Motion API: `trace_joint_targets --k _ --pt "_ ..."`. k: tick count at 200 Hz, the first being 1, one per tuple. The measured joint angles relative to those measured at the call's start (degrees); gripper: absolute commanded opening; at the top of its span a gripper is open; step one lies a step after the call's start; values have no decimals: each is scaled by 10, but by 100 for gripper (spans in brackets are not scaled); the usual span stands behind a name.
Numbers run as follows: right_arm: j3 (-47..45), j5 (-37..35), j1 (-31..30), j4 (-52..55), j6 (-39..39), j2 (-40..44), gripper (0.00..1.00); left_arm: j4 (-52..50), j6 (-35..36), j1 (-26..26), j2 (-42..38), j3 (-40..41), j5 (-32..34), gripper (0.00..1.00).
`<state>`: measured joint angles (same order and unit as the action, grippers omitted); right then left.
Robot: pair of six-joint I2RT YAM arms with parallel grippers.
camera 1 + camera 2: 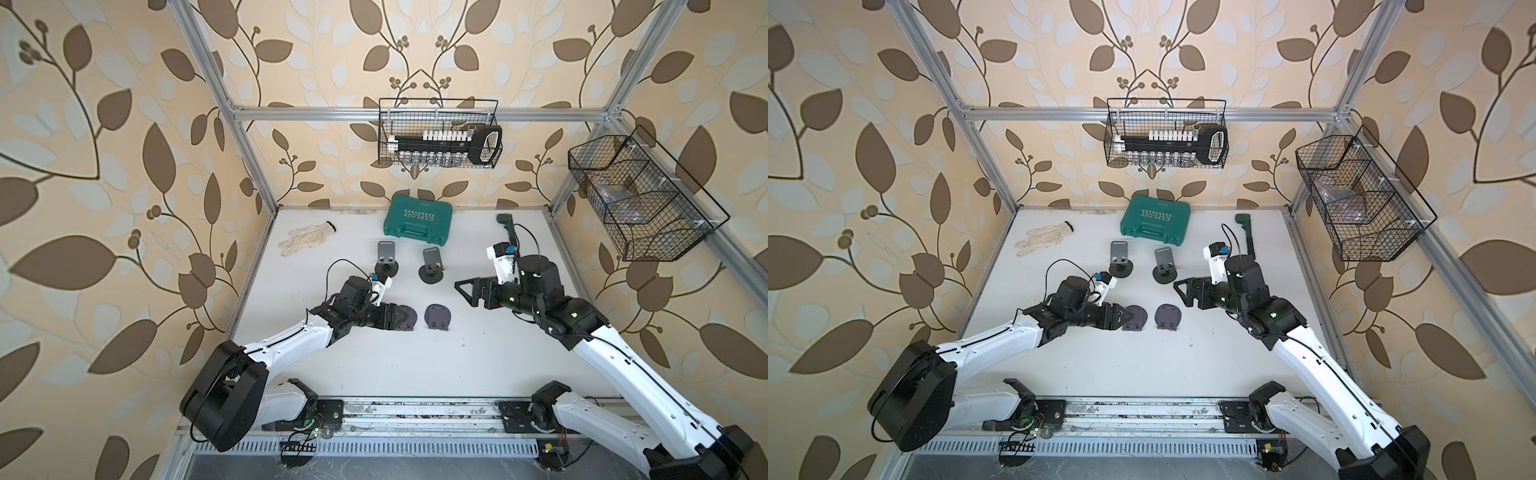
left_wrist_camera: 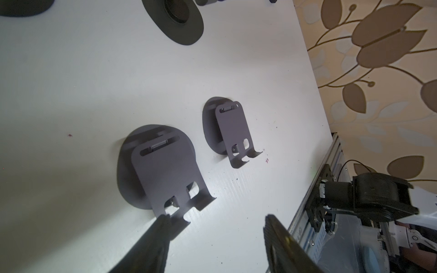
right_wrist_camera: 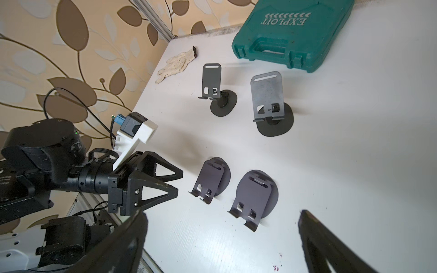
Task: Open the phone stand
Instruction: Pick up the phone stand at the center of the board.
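Top views.
Operator: Which arm is nearer?
Inspector: Your left. The left gripper (image 1: 400, 319), jaws apart and empty, sits just beside the folded phone stand (image 1: 411, 315). The stand lies flat, its long axis across your approach, lip toward the front rail (image 1: 415, 409).

Left wrist.
Operator: Contact?
Inspector: One finger (image 2: 158, 236) reaches the lip; I cannot tell whether it touches.

Right wrist.
Operator: My other arm?
Inspector: Your right gripper (image 3: 222, 212) is spread wide, empty, apart from that stand.

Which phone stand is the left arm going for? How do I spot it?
Find the green toolbox at the back. Two stands lie flat nearest the robot: pick the folded stand at the jaws of the left gripper; its neighbour lies untouched.
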<state>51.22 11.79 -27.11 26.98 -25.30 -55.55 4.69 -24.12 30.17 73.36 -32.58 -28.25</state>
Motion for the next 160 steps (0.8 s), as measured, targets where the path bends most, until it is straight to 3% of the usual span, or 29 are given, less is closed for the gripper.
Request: trace_joint_targets --k 83,160 --pt "-22 3 -31 -62 -7 -28 98 106 2 -63 132 0 -21 62" --pt "-25 12 -33 -92 -20 -85 98 180 2 -66 209 0 -87 60"
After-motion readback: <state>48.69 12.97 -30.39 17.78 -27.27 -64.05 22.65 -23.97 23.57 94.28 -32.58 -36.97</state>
